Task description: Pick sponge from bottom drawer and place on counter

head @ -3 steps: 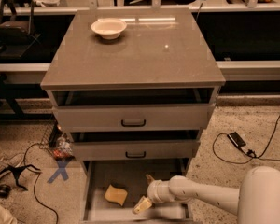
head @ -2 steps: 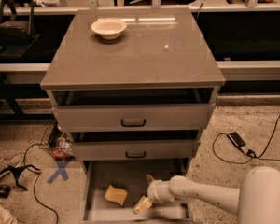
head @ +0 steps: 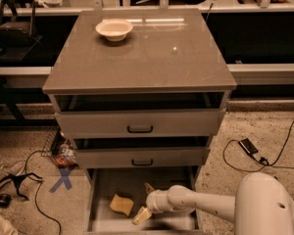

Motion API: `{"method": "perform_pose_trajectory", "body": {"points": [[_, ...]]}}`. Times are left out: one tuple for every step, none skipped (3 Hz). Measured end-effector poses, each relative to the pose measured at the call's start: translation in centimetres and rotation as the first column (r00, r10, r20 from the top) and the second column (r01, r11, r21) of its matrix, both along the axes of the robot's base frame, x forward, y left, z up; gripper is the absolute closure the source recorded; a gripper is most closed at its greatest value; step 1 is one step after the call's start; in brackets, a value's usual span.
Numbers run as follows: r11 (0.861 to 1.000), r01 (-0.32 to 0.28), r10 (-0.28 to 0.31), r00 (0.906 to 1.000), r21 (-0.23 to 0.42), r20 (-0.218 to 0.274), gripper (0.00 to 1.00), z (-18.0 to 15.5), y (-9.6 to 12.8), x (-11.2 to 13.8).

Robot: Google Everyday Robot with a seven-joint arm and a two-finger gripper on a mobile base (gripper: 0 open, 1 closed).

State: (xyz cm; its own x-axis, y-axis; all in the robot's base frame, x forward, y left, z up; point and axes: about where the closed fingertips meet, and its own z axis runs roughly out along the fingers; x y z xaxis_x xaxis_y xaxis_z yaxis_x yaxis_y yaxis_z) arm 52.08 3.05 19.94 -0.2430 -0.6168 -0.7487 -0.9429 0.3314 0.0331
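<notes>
From my remote seat I log: bottom drawer (head: 107,181), a wide plain grey tray, lowest of the cabinet, pulled out; it holds one sponge (head: 121,204), a small pale yellow-tan soft block lying flat on the drawer floor, left of centre; the cream two-finger gripper (head: 145,201) is inside the same drawer, just beside the sponge on its right, fingers spread apart and gripping nothing; the two shallower grey drawers (head: 139,123) with black handles stand slightly pulled out, their insides too dark to tell; the glossy grey-brown slab counter (head: 157,62) carries a round white bowl (head: 114,29) near its far left corner.
</notes>
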Motion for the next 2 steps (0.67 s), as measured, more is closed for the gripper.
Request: {"method": "perform_pose_trajectory", "body": {"points": [[0.999,-0.031,0.031,0.9994,0.01,0.014,0.0,-1.6,2.0,0.9],[0.999,-0.048,0.047,0.9985,0.012,0.029,0.0,-3.2,3.6,2.0]]}}
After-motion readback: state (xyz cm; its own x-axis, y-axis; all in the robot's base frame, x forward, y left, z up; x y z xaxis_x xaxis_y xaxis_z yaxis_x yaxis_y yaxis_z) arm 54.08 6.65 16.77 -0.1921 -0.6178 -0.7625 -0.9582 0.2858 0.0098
